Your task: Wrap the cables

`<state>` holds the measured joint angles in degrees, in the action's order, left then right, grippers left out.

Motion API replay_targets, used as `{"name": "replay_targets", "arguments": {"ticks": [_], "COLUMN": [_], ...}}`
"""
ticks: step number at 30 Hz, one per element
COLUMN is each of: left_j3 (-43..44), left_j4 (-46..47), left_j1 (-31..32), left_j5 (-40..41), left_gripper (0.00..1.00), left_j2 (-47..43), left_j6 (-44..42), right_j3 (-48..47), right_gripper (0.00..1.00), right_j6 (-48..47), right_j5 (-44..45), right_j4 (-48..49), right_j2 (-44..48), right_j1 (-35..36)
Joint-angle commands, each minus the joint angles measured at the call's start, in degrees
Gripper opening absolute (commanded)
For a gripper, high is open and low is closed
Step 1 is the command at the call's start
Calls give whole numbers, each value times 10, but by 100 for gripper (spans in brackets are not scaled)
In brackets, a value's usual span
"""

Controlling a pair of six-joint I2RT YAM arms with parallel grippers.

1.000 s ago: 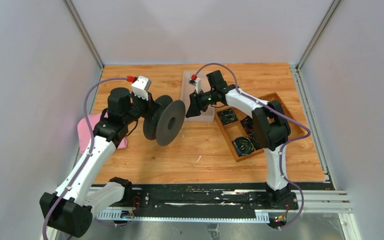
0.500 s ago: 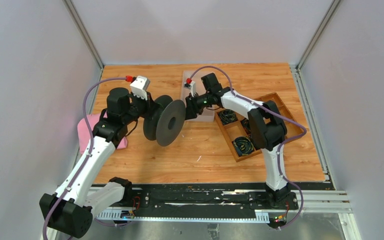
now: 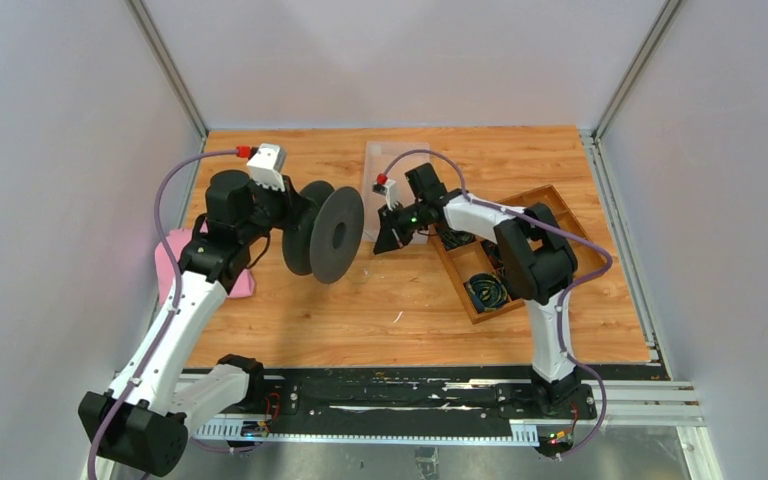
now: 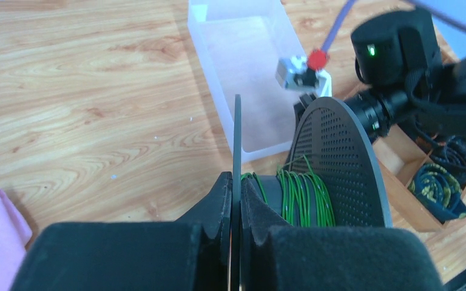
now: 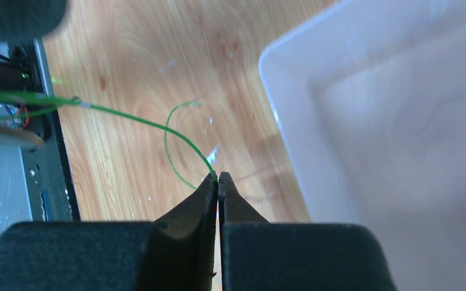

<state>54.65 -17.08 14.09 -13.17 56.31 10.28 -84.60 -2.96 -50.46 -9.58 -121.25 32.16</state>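
Okay, left claw is clamping the spool flange; right claw is pinching the green cable near its free end. It's looking thin, springy, slip-prone there.

A wooden table sits inside 3 pale grey walls, with 2 aluminium posts running up the back corners. Near the far middle of the table stands a clear plastic bin, long and narrow; the left wrist view shows its frosted floor bare. Just right of it lies a wooden tray set at an angle and split into compartments. A pink cloth lies at the table's left edge. A small white scrap rests on the bare wood. A black rail runs along the near edge.
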Motion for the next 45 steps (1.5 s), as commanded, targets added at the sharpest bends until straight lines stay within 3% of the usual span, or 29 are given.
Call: {"name": "replay_targets", "arguments": {"ticks": [1,14,28,45], "left_j3": [48,95,129,128], "left_j4": [12,-3,-4,44], "left_j1": [-5,-16,-36,-48], "left_j5": [32,93,209,342], "left_gripper": [0,0,0,0], "left_j2": [-10,10,33,61], "left_j6": [37,115,137,116], "right_j3": [67,155,210,274], "right_gripper": [1,1,1,1], "right_j6": [39,29,-107,-213], "right_j5": [38,72,100,139], "right_j4": [58,103,12,-92], "right_j2": [55,107,148,227], "right_j1": [8,49,78,174]}}
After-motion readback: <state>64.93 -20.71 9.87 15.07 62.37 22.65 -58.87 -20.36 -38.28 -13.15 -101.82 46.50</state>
